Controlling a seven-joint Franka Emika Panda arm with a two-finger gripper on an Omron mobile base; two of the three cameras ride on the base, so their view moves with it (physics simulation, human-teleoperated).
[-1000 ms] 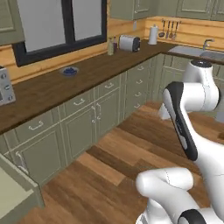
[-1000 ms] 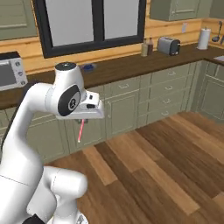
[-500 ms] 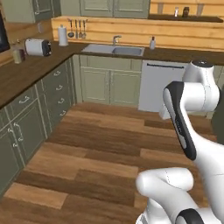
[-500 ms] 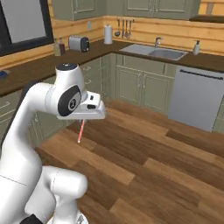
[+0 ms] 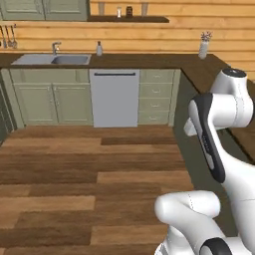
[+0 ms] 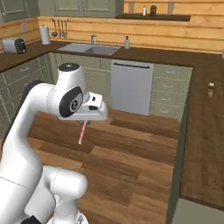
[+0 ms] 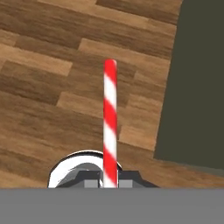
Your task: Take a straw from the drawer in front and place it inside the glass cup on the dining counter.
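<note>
The gripper pinches the straw by one end, hanging over the wooden floor, so a bump while driving could make it slip out.

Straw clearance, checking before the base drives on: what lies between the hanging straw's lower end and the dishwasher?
Bare wood floor alone separates the straw, held by the end effector, from the dishwasher in the right base view.

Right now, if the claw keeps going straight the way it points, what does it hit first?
The wood floor, most likely. The claw points down with the straw sticking out ahead, so the straw tip would touch first. The dark counter base sits off to one side; depth is unclear.
</note>
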